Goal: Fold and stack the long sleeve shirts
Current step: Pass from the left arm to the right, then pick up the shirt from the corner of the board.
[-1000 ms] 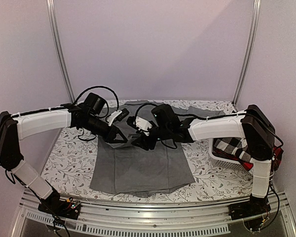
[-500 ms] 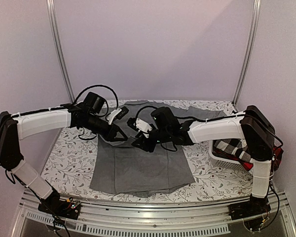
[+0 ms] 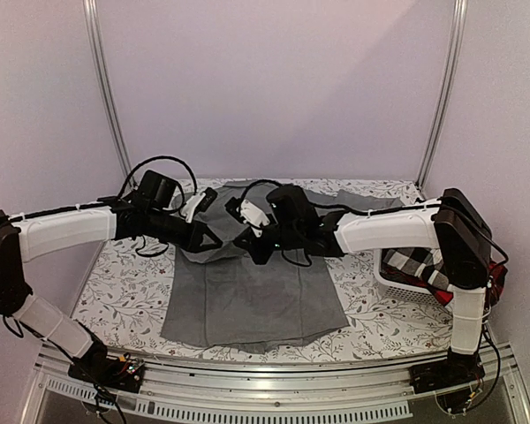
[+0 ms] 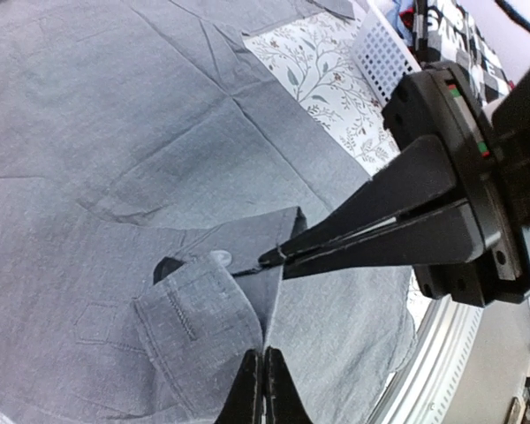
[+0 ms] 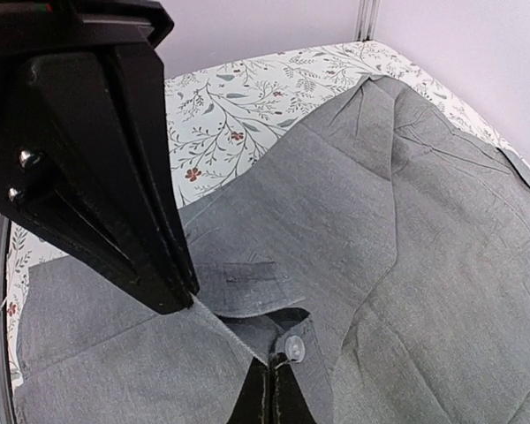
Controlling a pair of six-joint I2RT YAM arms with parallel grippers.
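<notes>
The grey shirt [image 3: 247,300] lies spread flat in the middle of the table [image 3: 124,283], collar toward the back wall and hem close to the near edge. One cuff [image 4: 203,309] is lifted off the shirt's body, and I have it at both ends. My left gripper [image 4: 262,358] has its fingers pressed together on the cuff's folded edge. My right gripper [image 5: 271,367] has its fingers closed on the opposite edge, just beside the button [image 5: 293,346]. The two grippers' tips are near each other over the upper half of the shirt, with only the short cuff between them.

Around the shirt the table shows a bare strip on the left side and a narrower one on the right. Beyond that strip, against the right edge, sits a white basket [image 3: 390,276] with a black-and-white checked shirt [image 3: 420,261] and a red-and-black one [image 3: 442,296] piled in it, under my right arm.
</notes>
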